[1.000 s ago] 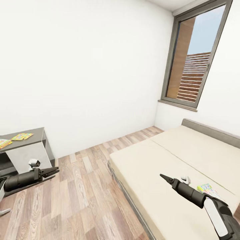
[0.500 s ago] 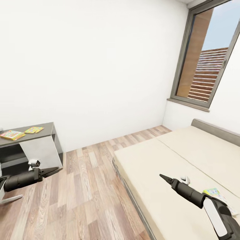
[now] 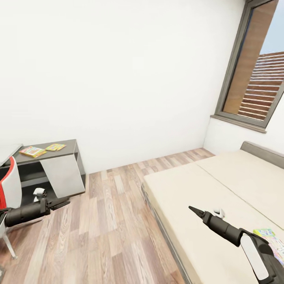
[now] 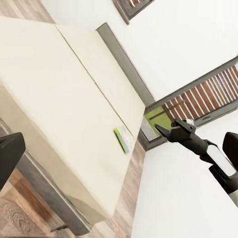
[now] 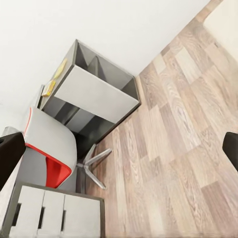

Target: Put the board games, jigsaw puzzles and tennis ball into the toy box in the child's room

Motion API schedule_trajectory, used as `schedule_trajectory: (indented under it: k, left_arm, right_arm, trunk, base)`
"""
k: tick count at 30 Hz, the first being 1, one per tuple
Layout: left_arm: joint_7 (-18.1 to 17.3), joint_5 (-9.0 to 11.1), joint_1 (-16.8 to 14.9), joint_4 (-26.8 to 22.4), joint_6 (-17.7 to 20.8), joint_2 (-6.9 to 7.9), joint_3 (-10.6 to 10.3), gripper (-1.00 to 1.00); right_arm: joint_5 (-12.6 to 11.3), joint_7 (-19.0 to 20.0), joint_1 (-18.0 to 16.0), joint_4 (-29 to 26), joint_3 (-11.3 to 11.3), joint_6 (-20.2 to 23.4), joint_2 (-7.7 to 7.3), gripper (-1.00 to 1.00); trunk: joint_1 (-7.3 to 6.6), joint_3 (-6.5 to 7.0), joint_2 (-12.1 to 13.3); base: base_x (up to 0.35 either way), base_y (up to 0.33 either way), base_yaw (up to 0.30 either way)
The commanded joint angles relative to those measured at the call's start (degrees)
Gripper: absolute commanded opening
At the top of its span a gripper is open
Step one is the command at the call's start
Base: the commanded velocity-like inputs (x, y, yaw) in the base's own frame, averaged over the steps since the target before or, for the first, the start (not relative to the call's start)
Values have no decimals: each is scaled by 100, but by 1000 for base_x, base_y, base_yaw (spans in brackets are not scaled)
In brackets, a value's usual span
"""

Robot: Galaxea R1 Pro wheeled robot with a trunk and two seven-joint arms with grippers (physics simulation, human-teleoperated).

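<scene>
Left jaws: the left gripper (image 3: 63, 202) hangs low over the wood floor (image 3: 110, 221), its jaws wide open, with nothing between them.
Right jaws: the right gripper (image 3: 193, 209) reaches out over the bed (image 3: 189, 197); its fingers stand wide apart, so the jaws look open and empty. In the left wrist view the same gripper (image 4: 161, 129) shows against the window, also carrying nothing.
Board game on the bed: a flat colourful box (image 3: 273, 240) lies on the mattress just beyond the right forearm, by the picture's right edge; the left wrist view shows it (image 4: 123, 139) near the far side of the mattress.
Toys on the worktop: a printed box (image 3: 32, 151) and a thin yellow puzzle mat (image 3: 55, 147) lie side by side on the dark grey worktop (image 3: 67, 142).
Chair: a red and white chair (image 3: 10, 189) stands in front of the worktop.
Toy box: I cannot place it from these pictures.
Step in hand: by my reading the robot is turning in the room with both arms free, not yet grasping.
Doing it well: square the base to the bed side, keep the right jaws open while reaching, and take the box by a long edge so it lifts flat.
Risk: a thin box on a soft mattress may slide away instead of lifting.
Writing: none can be read; the print on both boxes is too small.
</scene>
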Motion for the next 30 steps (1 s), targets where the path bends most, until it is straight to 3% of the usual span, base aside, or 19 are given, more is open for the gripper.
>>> schedule_trajectory:
  k: [1, 13, 30]
  left_arm:
    - [-23, -5, -6, 1, 60, 0, 1, 100]
    - [-23, -1, -6, 1, 58, 0, -3, 100]
    - [-23, 3, -6, 1, 58, 0, 2, 100]
  right_arm:
    - [-24, 6, -4, -2, -8, 39, 0, 100]
    - [-24, 6, -4, -2, -8, 39, 0, 100]
    - [-24, 10, -4, -2, -8, 39, 0, 100]
  trunk:
    - [0, -19, -11]
    - [0, -116, -11]
    - [0, -253, -11]
  base:
    - [-195, -5, 183]
    - [-109, -30, 183]
    - [-95, -117, 183]
